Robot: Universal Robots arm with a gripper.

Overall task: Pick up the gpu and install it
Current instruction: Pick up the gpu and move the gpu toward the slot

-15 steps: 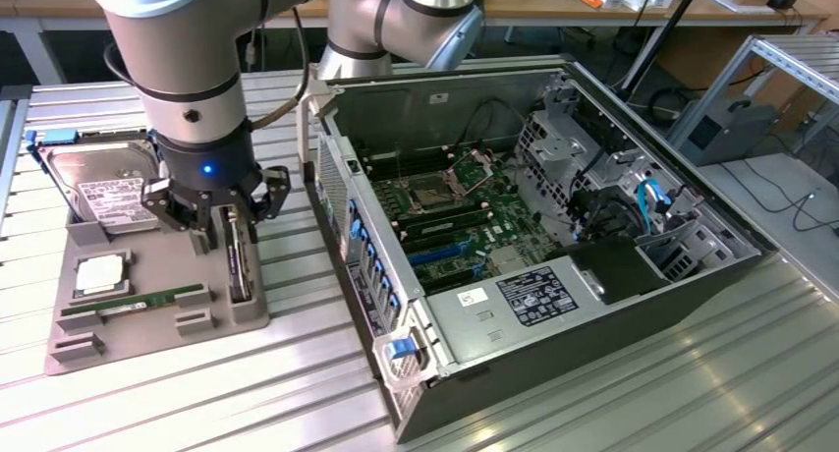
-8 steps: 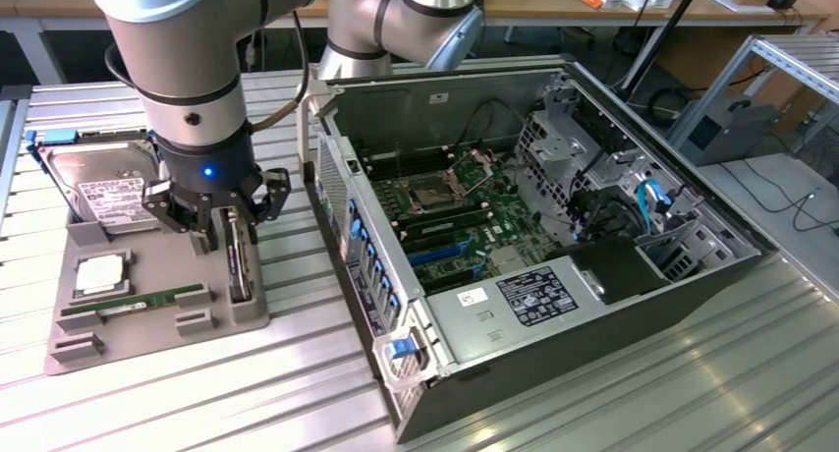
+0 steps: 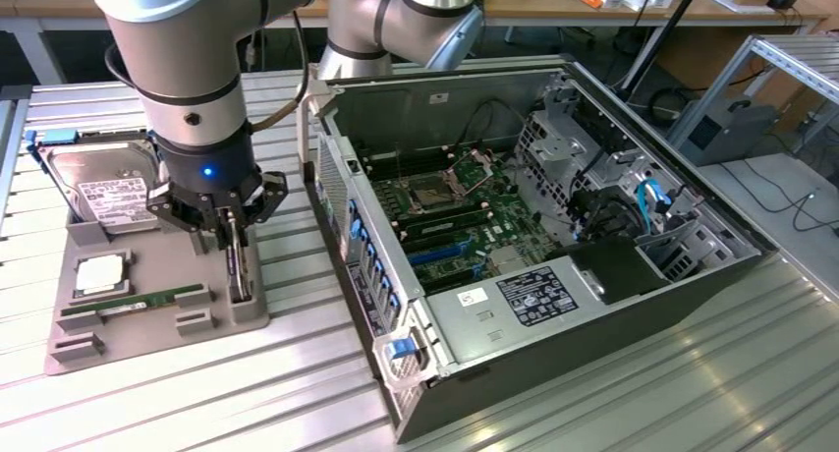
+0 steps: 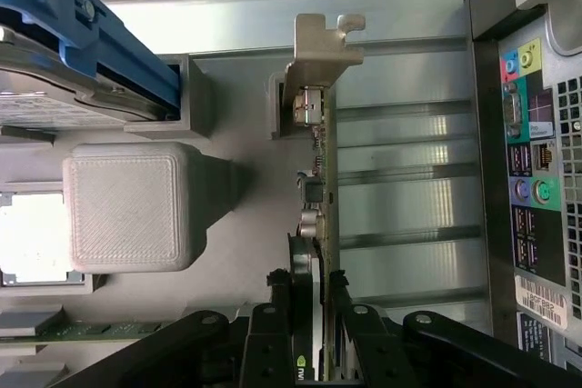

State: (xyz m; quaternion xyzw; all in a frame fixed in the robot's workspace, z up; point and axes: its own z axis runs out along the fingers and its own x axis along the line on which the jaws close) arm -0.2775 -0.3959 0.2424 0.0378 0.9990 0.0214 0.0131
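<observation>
The gpu [image 3: 238, 271] stands on edge in a slot of the grey parts tray [image 3: 171, 260], at the tray's side nearest the computer case. In the wrist view the gpu [image 4: 321, 179] shows edge-on as a thin card, with its silver bracket [image 4: 318, 47] at the far end. My gripper [image 3: 231, 238] is directly above it, pointing down. Its black fingers [image 4: 273, 333] press against both faces of the card, so the gripper [image 4: 309, 320] is shut on it. The card's lower edge still sits in the tray.
The open computer case [image 3: 682, 275] lies on its side at the exterior view's right, with the motherboard [image 3: 453, 216] exposed. Its rear port panel [image 4: 532, 188] is close beside the gpu. The tray also holds a hard drive [image 3: 112, 192], a CPU [image 3: 102, 273] and a green RAM stick [image 3: 151, 300].
</observation>
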